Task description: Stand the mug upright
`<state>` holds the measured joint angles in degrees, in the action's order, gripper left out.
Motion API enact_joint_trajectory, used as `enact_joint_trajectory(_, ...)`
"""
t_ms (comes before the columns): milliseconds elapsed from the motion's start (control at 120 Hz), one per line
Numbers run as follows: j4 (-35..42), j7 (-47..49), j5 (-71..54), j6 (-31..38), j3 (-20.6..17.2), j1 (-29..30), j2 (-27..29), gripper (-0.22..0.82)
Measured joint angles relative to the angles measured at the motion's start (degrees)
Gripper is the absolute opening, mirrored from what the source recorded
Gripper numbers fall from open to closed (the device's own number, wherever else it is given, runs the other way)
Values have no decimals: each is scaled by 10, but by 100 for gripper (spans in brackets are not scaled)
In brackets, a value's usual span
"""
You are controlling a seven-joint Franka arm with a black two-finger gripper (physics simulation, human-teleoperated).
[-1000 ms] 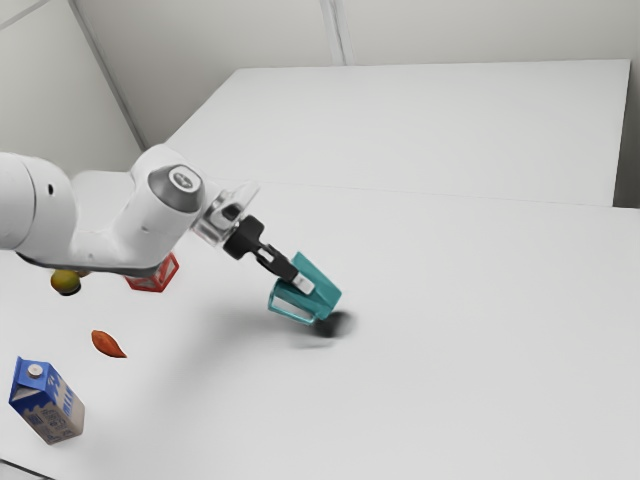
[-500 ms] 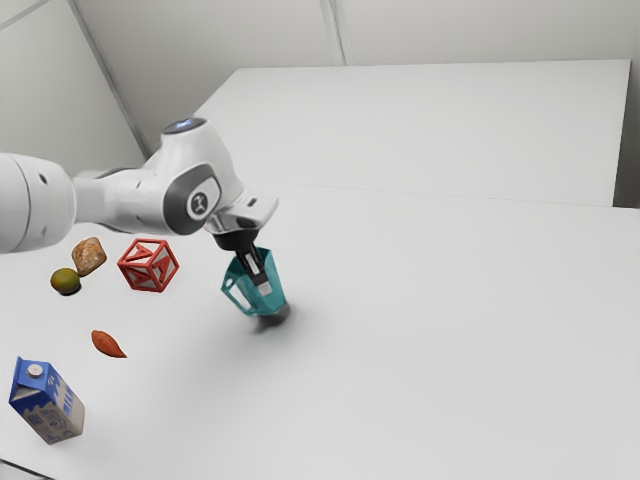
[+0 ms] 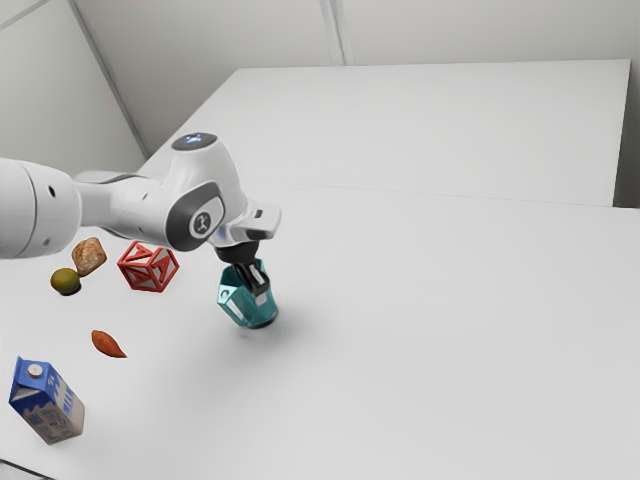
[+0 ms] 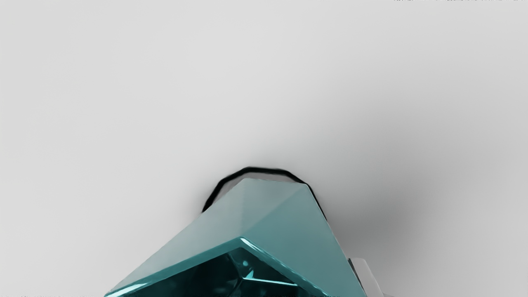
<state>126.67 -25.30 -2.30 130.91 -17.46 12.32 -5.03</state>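
The teal mug (image 3: 237, 303) is close to upright, leaning slightly, with its dark base low at the table surface; whether it touches is unclear. Its handle side faces the exterior view's left. My gripper (image 3: 262, 292) reaches down from above and is shut on the mug's body. In the wrist view the mug (image 4: 288, 218) shows its open, angular rim and outer wall, with part of the dark-edged base beyond. There my gripper (image 4: 251, 284) has one fingertip (image 4: 365, 274) against the mug's side; the opposite fingertip is hidden.
Toward the exterior view's left on the white table (image 3: 430, 330) lie a red-framed cube (image 3: 148, 267), a brown bread-like lump (image 3: 89, 256), a green round fruit (image 3: 65, 281), an orange-brown pod-shaped thing (image 3: 107, 344) and a blue-and-white milk carton (image 3: 47, 402).
My gripper has carried the mug toward the exterior view's left and then lowered it. The mug has turned from a strong tilt to nearly upright. The arm no longer covers the cube and lump.
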Motion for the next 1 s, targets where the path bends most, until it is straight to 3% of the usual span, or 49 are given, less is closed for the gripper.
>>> enact_joint_trajectory(242, 0, 34, 2, 2, -2, 0, 3, 10)
enact_joint_trajectory(600, -35, 64, 5, -47, -24, -10, 64, 42)
enact_joint_trajectory(867, -192, 94, 11, -150, -23, -31, 45, 55)
enact_joint_trajectory(1000, -284, 121, 13, -222, 21, -78, 36, 58)
